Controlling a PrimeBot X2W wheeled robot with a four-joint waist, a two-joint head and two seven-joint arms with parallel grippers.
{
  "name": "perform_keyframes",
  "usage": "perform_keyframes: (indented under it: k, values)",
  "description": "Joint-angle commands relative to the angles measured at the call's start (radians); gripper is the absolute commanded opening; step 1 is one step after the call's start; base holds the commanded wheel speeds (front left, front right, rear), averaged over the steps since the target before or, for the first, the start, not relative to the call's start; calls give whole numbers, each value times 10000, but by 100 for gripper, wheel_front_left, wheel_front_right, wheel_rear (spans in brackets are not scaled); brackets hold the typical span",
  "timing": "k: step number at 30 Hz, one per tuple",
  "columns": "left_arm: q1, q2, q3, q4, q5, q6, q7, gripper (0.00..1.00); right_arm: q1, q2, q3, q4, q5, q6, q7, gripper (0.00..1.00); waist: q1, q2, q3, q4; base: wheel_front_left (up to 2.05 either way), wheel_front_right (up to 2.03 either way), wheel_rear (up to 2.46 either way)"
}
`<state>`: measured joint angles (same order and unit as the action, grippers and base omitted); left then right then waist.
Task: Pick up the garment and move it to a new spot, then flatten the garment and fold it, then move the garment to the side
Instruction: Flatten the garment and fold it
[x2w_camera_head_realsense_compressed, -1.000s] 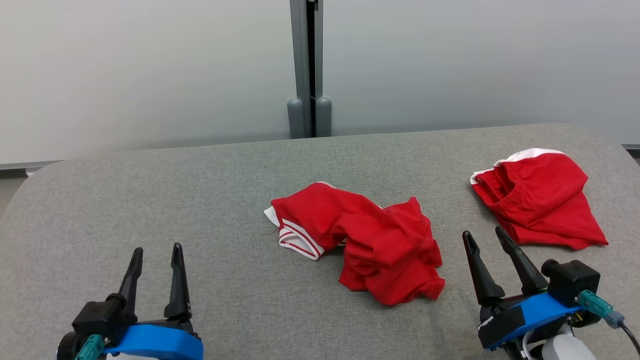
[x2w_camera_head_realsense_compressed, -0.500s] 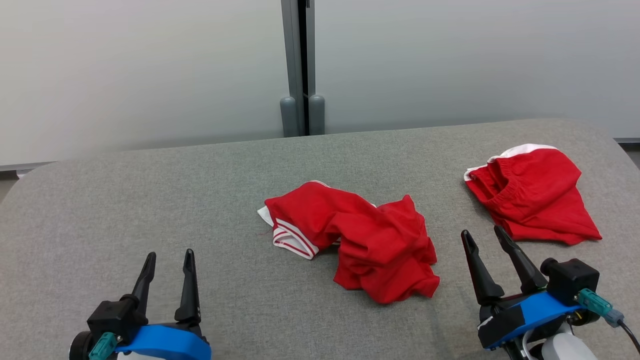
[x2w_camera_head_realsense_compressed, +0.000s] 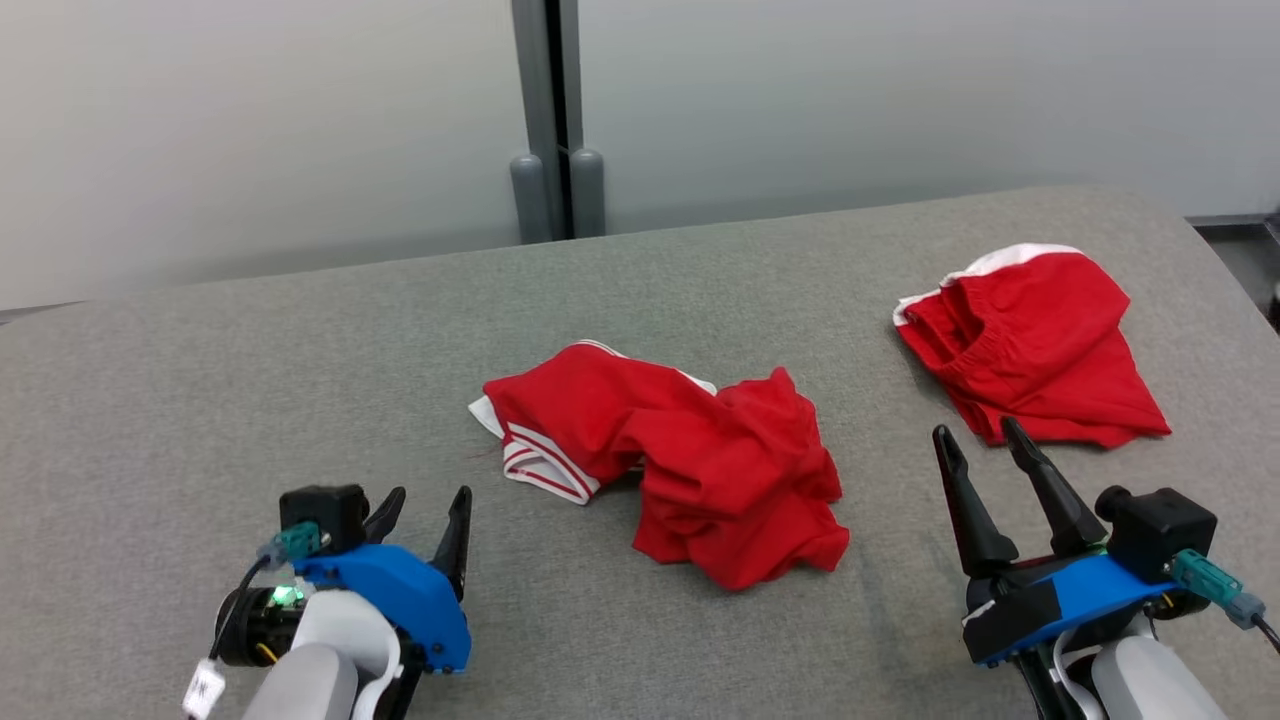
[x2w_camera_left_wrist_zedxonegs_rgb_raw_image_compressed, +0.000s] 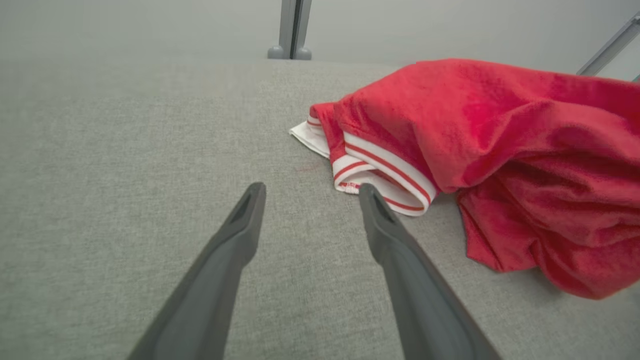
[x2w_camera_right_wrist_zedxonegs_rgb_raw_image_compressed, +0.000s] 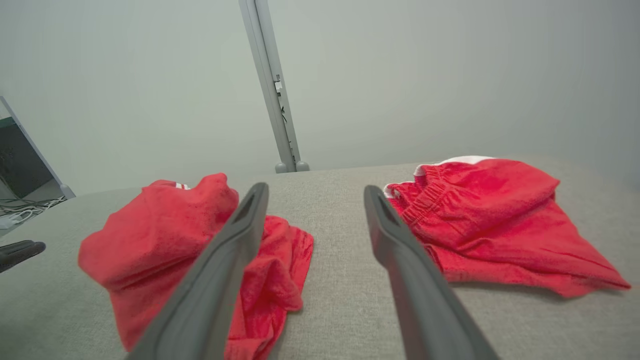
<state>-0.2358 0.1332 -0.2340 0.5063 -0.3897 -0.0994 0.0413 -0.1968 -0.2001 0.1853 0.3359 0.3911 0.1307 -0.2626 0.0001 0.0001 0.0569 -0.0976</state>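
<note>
With left gripper (x2w_camera_head_realsense_compressed: 428, 497) and right gripper (x2w_camera_head_realsense_compressed: 975, 430) wide open and empty, a shallow pinch may drop the crumpled red garment (x2w_camera_head_realsense_compressed: 680, 470).

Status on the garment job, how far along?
Done: nothing visible; the crumpled garment lies bunched in the middle, untouched. In hand: the left gripper is open near its striped hem, the right gripper open and empty beside a second red garment lying at the right. Left: pick up, move, flatten, fold, set aside.
</note>
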Motion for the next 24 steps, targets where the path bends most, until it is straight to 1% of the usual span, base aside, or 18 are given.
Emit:
perform_keyframes:
  k: [1, 4, 6, 8, 12, 17, 18, 19, 20, 21, 22, 24]
  values:
    - [-448, 13, -12, 266, -95, -37, 447, 100, -157, -43, -30, -54, 26, 1, -28, 100, -1, -1, 117, -149, 0, 0, 0]
    - [-1114, 38, -149, 849, -238, -71, 1400, 100, -273, -32, -22, -81, 43, 1, -28, 100, -1, -1, 358, -482, 0, 0, 0]
    - [-1516, 43, -168, 1224, -290, -67, 1797, 100, -339, -17, -22, -95, 49, 1, -28, 100, -1, -1, 520, -697, 0, 0, 0]
    - [-1880, 115, -161, 1645, -266, 41, 2049, 100, -421, -1, 5, -109, 63, 1, -30, 100, -1, -1, 675, -924, 0, 0, 0]
    - [-2503, 199, -180, 2594, -219, 136, 2287, 100, -530, 36, 31, -115, 105, 1, -30, 100, -1, -1, 903, -1337, 0, 0, 0]
    - [-3020, 203, -176, 3639, -280, 128, 2172, 100, -580, 76, 4, -106, 144, 1, -28, 100, -1, -1, 999, -1613, 0, 0, 0]
    - [-3125, 144, -156, 3742, -350, 68, 2030, 84, -573, 91, -6, -101, 147, 1, -28, 100, -1, -1, 1001, -1629, 0, 0, 0]
    - [-3198, 131, -180, 3865, -355, 30, 1943, 60, -560, 108, -21, -96, 142, 1, -28, 100, -1, -1, 998, -1634, 0, 0, 0]
    - [-3260, 138, -255, 4028, -317, 10, 1930, 33, -541, 123, -35, -83, 135, 1, -28, 100, -1, -1, 990, -1624, 0, 0, 0]
    - [-3328, 129, -286, 4151, -329, -34, 1871, 3, -524, 135, -30, -60, 133, 1, -28, 100, -1, -1, 981, -1596, 0, 0, 0]
    - [-3406, 113, -307, 4277, -363, -54, 1791, 0, -516, 148, -13, -43, 136, 1, -28, 100, -1, -1, 967, -1553, 0, 0, 0]
    - [-3537, 68, -428, 4502, -379, -141, 1683, 0, -549, 158, 52, -24, 123, 1, -28, 100, -1, -1, 951, -1473, 0, 0, 0]
